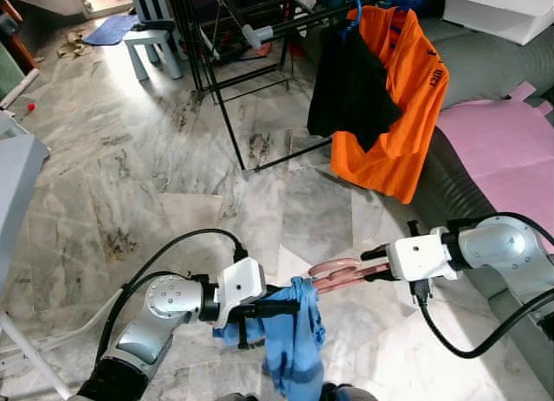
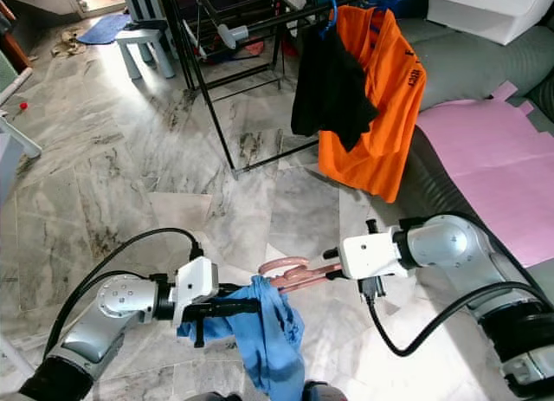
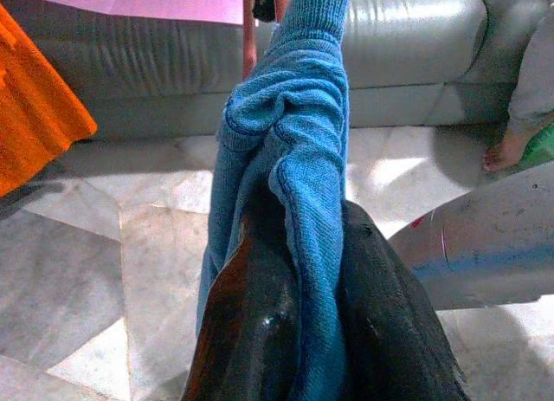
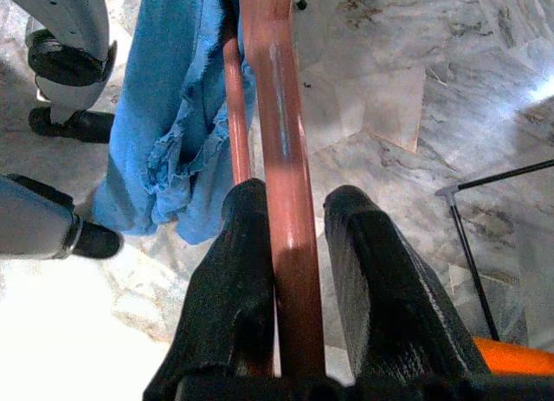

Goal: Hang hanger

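I am partway through hanging a garment, which is not yet on the rail. My right gripper (image 4: 290, 245) is clamped on the bar of a copper-pink hanger (image 2: 299, 273), one black finger on either side of it, and the hanger reaches from that gripper toward my left arm. My left gripper (image 1: 281, 307) is closed on a fold of the blue knitted garment (image 2: 270, 336), which bunches between its two fingers and hangs down below them toward the marble floor (image 1: 156, 184). The garment is draped over the far end of the hanger from my right gripper, but I cannot tell whether it sits properly on the hanger's shoulders. Well ahead of both grippers and above them stands the black drying rack (image 1: 251, 37), where an orange shirt (image 1: 407, 98) and a black garment (image 1: 351, 89) already hang. By my judgement, settling the blue garment on the hanger and carrying it to the rail are both left.
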